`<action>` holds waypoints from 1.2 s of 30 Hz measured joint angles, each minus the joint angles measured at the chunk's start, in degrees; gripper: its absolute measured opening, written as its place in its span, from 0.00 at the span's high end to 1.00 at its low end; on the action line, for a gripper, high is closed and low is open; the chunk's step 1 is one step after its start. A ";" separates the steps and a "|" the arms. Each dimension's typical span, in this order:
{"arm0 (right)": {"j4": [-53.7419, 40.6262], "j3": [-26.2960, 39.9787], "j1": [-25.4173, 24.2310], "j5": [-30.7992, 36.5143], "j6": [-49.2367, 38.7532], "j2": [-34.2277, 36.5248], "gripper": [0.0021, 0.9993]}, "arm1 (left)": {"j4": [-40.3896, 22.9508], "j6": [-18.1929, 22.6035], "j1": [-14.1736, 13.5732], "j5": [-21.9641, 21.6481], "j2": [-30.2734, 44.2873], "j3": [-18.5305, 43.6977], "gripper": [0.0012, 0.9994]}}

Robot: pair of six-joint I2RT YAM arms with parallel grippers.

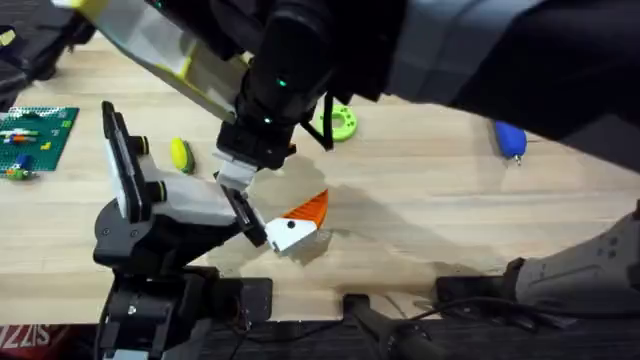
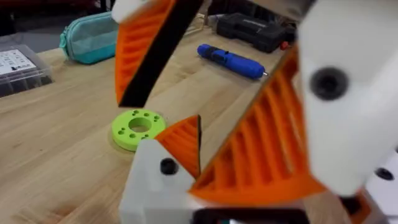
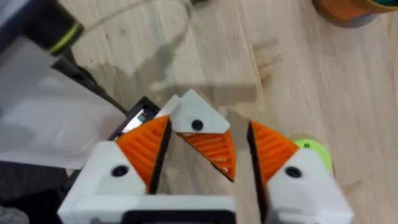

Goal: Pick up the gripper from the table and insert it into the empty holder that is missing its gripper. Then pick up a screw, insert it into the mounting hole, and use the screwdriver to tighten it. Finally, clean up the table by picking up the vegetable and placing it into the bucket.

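The orange ribbed gripper lies at the near middle of the worktop, its broad end against the white holder at the tip of the black-and-white arm. It looks seated or close to it, though I cannot tell whether it is fully home. The holder's mounting hole shows as a dark dot, and whether a screw is in it I cannot tell.

The right gripper brackets the pair with its jaws wide, an orange pad on each side and a gap on one side, probably to square the wedge in its seat. The left gripper is the one that bears the holder, likely keeping it steady.

The blue screwdriver lies well apart at the far right, and the yellow-green vegetable lies on the worktop.
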 joint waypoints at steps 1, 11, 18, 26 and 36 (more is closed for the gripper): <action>-0.01 0.00 0.03 -0.04 0.02 -0.28 0.29 | 0.01 0.09 0.00 0.01 0.00 0.00 0.01; -0.20 0.00 -0.34 -1.09 0.58 -3.82 0.01 | 0.02 0.48 0.00 0.00 -0.01 0.00 0.01; -4.12 0.00 -5.24 -1.07 2.76 -8.60 0.01 | 0.02 0.48 0.00 0.02 -0.01 0.00 0.01; -11.75 0.00 -16.07 -0.17 7.15 -12.20 0.01 | 0.02 0.44 0.00 0.00 0.00 0.00 0.13; -18.63 0.00 -24.04 0.16 9.89 -12.39 0.01 | 0.07 0.77 0.00 0.00 -0.02 0.00 0.99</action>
